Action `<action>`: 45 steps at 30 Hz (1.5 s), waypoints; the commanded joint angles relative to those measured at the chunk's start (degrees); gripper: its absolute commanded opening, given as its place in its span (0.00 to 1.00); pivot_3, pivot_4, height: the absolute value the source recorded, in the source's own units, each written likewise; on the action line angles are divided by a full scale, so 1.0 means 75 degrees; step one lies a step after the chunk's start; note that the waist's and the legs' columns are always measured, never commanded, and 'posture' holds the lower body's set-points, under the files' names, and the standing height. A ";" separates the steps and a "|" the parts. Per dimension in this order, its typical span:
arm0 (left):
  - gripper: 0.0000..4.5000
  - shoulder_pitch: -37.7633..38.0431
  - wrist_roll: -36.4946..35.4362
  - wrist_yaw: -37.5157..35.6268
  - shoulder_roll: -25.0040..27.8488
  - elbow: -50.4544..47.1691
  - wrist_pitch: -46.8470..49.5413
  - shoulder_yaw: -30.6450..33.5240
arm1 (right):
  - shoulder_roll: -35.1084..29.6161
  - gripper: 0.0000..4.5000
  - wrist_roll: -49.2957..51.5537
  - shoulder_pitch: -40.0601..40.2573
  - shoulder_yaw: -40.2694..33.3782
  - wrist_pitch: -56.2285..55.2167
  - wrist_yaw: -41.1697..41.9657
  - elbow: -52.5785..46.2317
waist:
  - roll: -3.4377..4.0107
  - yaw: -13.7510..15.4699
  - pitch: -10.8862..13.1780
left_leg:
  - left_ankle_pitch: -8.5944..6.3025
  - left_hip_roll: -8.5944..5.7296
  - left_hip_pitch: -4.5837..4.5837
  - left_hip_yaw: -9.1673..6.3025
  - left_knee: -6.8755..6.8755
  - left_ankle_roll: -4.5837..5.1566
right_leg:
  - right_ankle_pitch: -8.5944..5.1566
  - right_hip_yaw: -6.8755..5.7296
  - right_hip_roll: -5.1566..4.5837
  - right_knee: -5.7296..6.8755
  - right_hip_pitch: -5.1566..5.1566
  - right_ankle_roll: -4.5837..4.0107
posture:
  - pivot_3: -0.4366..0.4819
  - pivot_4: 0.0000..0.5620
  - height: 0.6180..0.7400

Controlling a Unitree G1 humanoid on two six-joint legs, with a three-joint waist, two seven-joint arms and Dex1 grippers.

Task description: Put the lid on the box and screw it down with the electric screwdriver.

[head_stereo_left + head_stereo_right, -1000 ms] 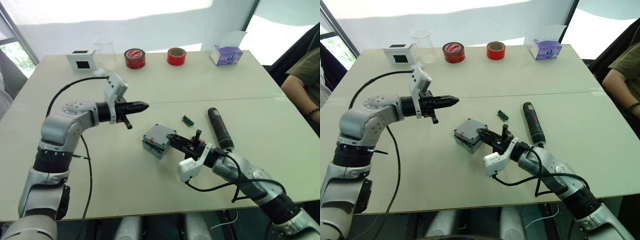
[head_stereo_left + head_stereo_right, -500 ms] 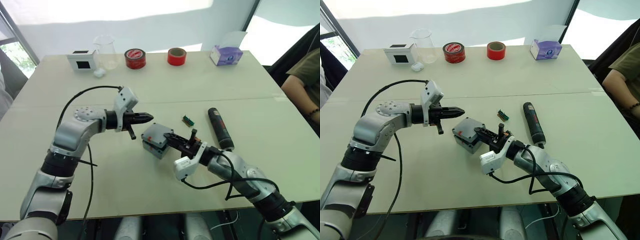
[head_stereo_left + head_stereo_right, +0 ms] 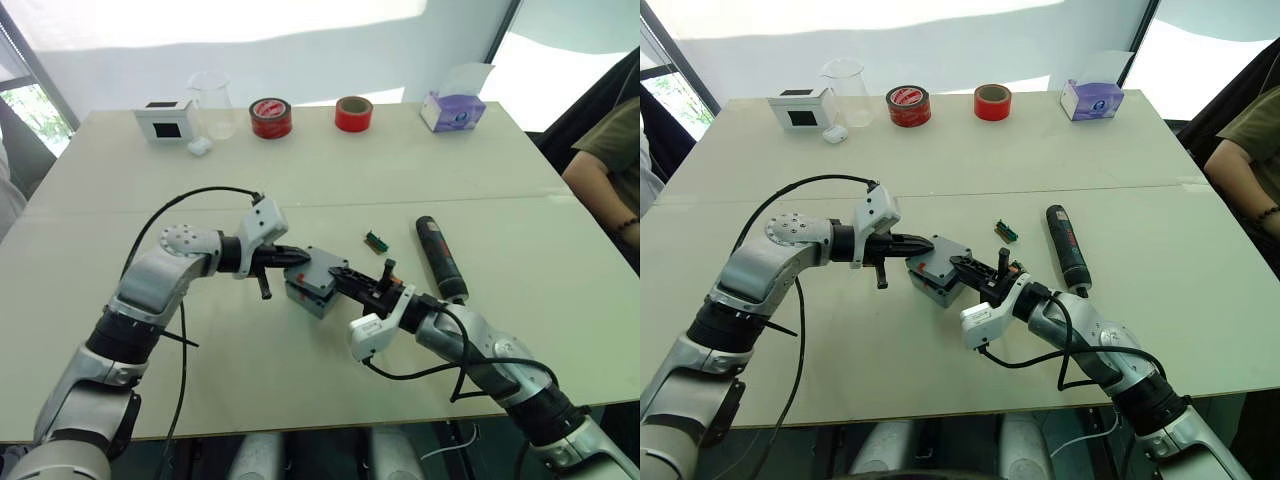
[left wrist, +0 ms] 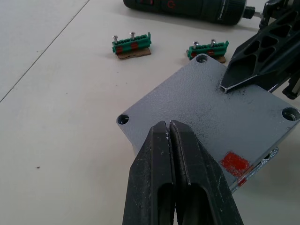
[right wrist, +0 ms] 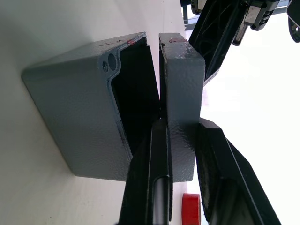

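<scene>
Since one second ago, the left arm has swung down and inward from above the bare table, so that the left gripper (image 3: 296, 256) now reaches the lid (image 4: 220, 119); the right arm has crept slightly forward with the lid in its grasp.

Left to right: the left arm bends at the elbow and extends level toward the centre of the table (image 3: 120, 190). Its two black fingers (image 4: 187, 178) are pressed together, hold nothing, and point their tips at the near edge of the lid's top face.

The box (image 5: 79, 122) sits on the table near the centre, just beneath the lid. A narrow dark gap is visible between the box's rim and the lid, so the lid is not seated flush.

The right arm reaches in low from the robot's right, forearm angled toward the centre. The right gripper (image 5: 180, 140) clamps the lid's edge, one finger under the rim and one on the top face.

Two small green terminal blocks (image 4: 131, 43) lie just past the box. Further right, the electric screwdriver (image 3: 440, 257) lies flat on the table, apart from both grippers.
</scene>
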 commanded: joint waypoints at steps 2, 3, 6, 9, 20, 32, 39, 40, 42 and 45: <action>0.00 0.0298 0.0201 -0.0260 -0.0014 -0.0045 -0.0243 -0.0283 | 0.0022 0.55 0.0081 0.0175 -0.0088 0.0059 0.0180 -0.0101 | 0.0000 -0.0003 -0.0002 | -0.0005 0.0002 0.0030 -0.0001 -0.0003 0.0008 | 0.0000 -0.0002 0.0001 -0.0010 0.0031 0.0000 | 0.48 0.27 1.00; 0.00 0.0324 0.0297 -0.0256 -0.0019 0.0032 -0.0311 -0.0329 | 0.0011 0.62 0.0079 0.0191 -0.0101 0.0048 0.0187 -0.0126 | 0.0000 -0.0001 -0.0002 | -0.0018 0.0004 0.0061 -0.0004 -0.0007 0.0030 | -0.0001 -0.0007 0.0002 -0.0020 0.0065 -0.0001 | 0.48 0.27 1.00; 0.00 0.0374 0.0567 -0.0201 -0.0110 0.0368 -0.0540 -0.0434 | -0.0066 0.79 0.0103 0.0332 -0.0213 0.0054 0.0231 -0.0313 | 0.0002 0.0012 -0.0012 | -0.0046 0.0007 0.0133 -0.0008 -0.0022 0.0074 | -0.0004 -0.0013 0.0004 -0.0046 0.0148 -0.0002 | 0.48 0.27 1.00; 0.00 0.0397 0.0653 -0.0277 -0.0153 0.0433 -0.0679 -0.0481 | -0.0136 0.79 0.0178 0.0544 -0.0408 0.0015 0.0247 -0.0569 | 0.0003 0.0019 -0.0022 | -0.0045 0.0007 0.0134 -0.0009 -0.0020 0.0074 | -0.0004 -0.0013 0.0003 -0.0046 0.0151 -0.0002 | 0.48 0.27 1.00; 0.00 0.0606 0.1176 -0.0464 -0.0126 0.0615 -0.1213 -0.0821 | -0.0369 0.79 0.0476 0.1047 -0.0824 -0.0119 0.0476 -0.1024 | 0.0013 0.0015 -0.0050 | -0.0046 0.0006 0.0135 -0.0009 -0.0020 0.0075 | -0.0004 -0.0013 0.0003 -0.0047 0.0153 -0.0002 | 0.48 0.27 1.00; 0.00 0.0670 0.1479 -0.0424 -0.0177 0.0776 -0.1650 -0.0770 | -0.0326 0.33 0.1762 0.1390 -0.1091 0.0249 0.1330 -0.1100 | 0.0017 0.0018 -0.0060 | -0.0050 0.0007 0.0146 -0.0009 -0.0020 0.0082 | -0.0004 -0.0013 0.0002 -0.0053 0.0169 -0.0002 | 0.48 0.27 1.00; 0.00 0.0659 0.1246 -0.0450 -0.0261 0.0630 -0.1686 -0.0530 | -0.0207 0.01 0.2590 0.1361 -0.1331 0.0760 0.1827 -0.1258 | 0.0019 0.0022 -0.0061 | -0.0052 0.0007 0.0153 -0.0010 -0.0021 0.0085 | -0.0004 -0.0013 0.0001 -0.0053 0.0176 -0.0002 | 0.48 0.27 1.00; 0.00 0.0644 0.1220 -0.0457 -0.0278 0.0616 -0.1698 -0.0492 | -0.0174 0.01 0.2680 0.1335 -0.1344 0.0854 0.1896 -0.1287 | 0.0019 0.0025 -0.0061 | -0.0052 0.0007 0.0153 -0.0009 -0.0020 0.0085 | -0.0004 -0.0013 0.0000 -0.0053 0.0176 -0.0002 | 0.48 0.27 1.00; 0.00 0.0618 0.1193 -0.0484 -0.0298 0.0589 -0.1703 -0.0431 | -0.0140 0.01 0.2817 0.1302 -0.1342 0.1008 0.2039 -0.1337 | 0.0019 0.0034 -0.0061 | -0.0052 0.0007 0.0153 -0.0010 -0.0020 0.0085 | -0.0004 -0.0013 0.0000 -0.0053 0.0176 -0.0002 | 0.48 0.27 1.00; 0.00 0.0549 0.0996 -0.0589 -0.0313 0.0438 -0.1566 -0.0262 | -0.0035 0.01 0.3144 0.1266 -0.1343 0.1380 0.2288 -0.1452 | 0.0019 0.0032 -0.0061 | -0.0052 0.0007 0.0152 -0.0009 -0.0020 0.0085 | -0.0004 -0.0013 0.0000 -0.0054 0.0175 -0.0001 | 0.48 0.27 1.00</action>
